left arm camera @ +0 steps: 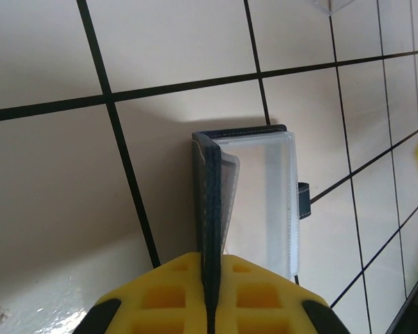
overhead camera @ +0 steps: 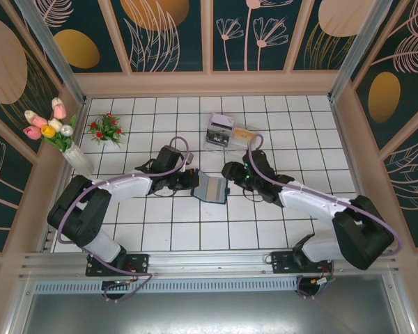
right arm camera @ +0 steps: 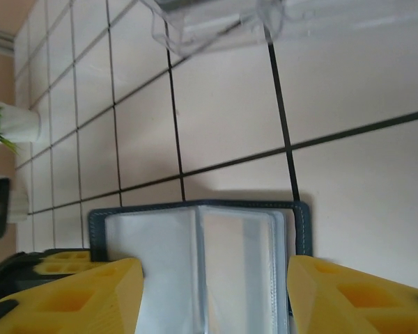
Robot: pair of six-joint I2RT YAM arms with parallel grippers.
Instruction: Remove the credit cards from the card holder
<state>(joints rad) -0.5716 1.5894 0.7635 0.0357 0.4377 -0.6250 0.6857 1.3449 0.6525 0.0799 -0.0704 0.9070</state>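
Observation:
The dark navy card holder (overhead camera: 211,186) lies open mid-table, blue-grey inside up. My left gripper (overhead camera: 194,182) is shut on its left cover, which stands on edge (left arm camera: 207,202) between the yellow fingers (left arm camera: 160,292). Clear sleeves (left arm camera: 265,195) fan out to the right of that cover. My right gripper (overhead camera: 231,174) is open at the holder's right side, and its fingers (right arm camera: 90,292) straddle the open holder (right arm camera: 195,257) without touching it. The sleeves look see-through. A tan card (overhead camera: 242,132) lies at the right end of the clear tray (overhead camera: 219,136).
The clear plastic tray (right arm camera: 216,21) stands just beyond the holder, with a pale card (overhead camera: 221,121) on it. A vase of tulips (overhead camera: 63,132) and a small pot of red flowers (overhead camera: 108,129) stand at the back left. Wooden walls enclose the tiled table.

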